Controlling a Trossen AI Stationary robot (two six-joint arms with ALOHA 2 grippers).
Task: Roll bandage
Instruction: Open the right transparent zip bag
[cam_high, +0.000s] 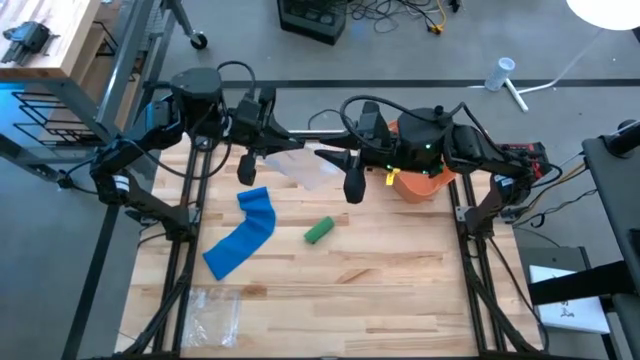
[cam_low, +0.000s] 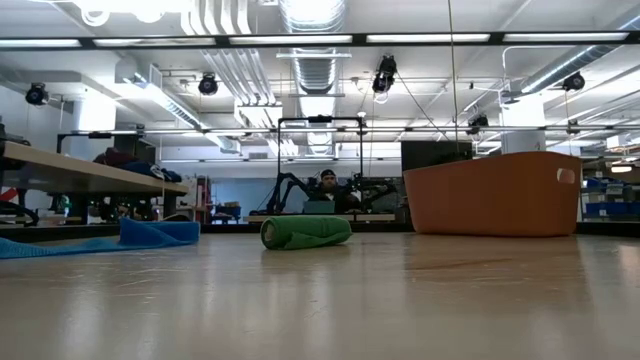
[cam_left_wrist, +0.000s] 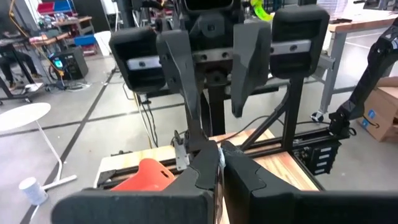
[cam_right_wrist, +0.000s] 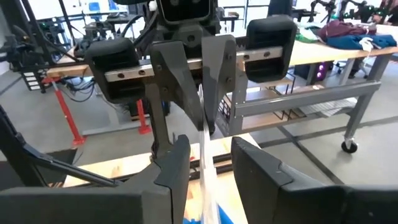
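High view: left gripper (cam_high: 245, 168) clenched on a clear plastic sheet (cam_high: 300, 165), right gripper (cam_high: 352, 186) parted (no writing legible).

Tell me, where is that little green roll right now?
From above, the green roll lies near the table's middle, just right of the blue bandage and apart from it, with both grippers raised farther back.

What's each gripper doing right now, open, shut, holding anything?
Left gripper: shut on clear plastic sheet.
Right gripper: partly open around the same sheet; grip cannot be told.
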